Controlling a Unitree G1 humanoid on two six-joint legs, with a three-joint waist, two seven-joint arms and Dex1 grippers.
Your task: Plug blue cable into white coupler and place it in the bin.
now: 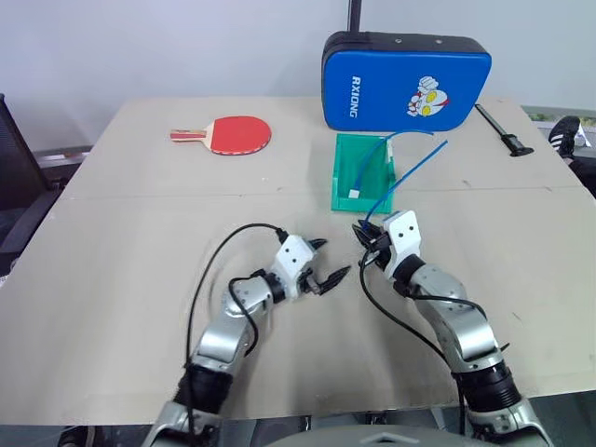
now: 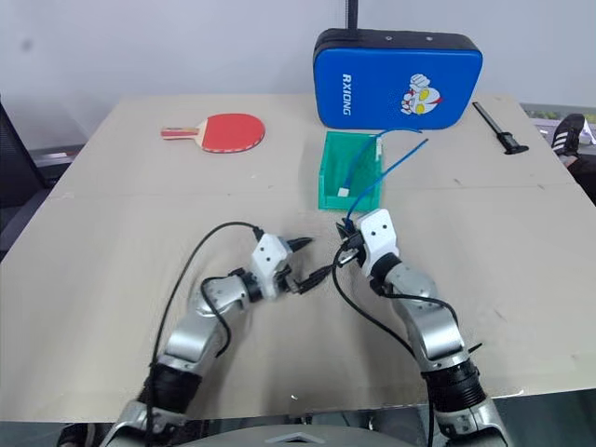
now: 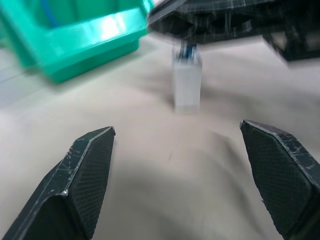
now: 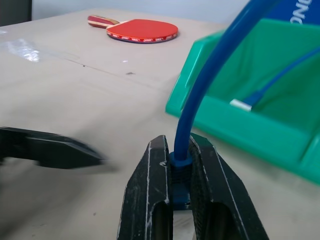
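Note:
My right gripper [image 1: 366, 238] is shut on the plug end of the blue cable [image 1: 410, 175], which rises from its fingers [image 4: 150, 185] toward the back right. The white coupler [image 3: 186, 82] sits on the blue plug and hangs just under those fingers, over the table. My left gripper [image 1: 335, 257] is open and empty, a short way left of the coupler, its fingertips [image 3: 100, 145] spread wide on either side of it. The teal-green bin [image 1: 346, 172] stands just beyond both grippers.
Inside the bin lies another blue cable with a white end [image 1: 356, 194]. A big blue padded case [image 1: 405, 82] stands behind the bin. A red paddle [image 1: 237, 133] lies at the back left, a black tool [image 1: 506, 133] at the back right.

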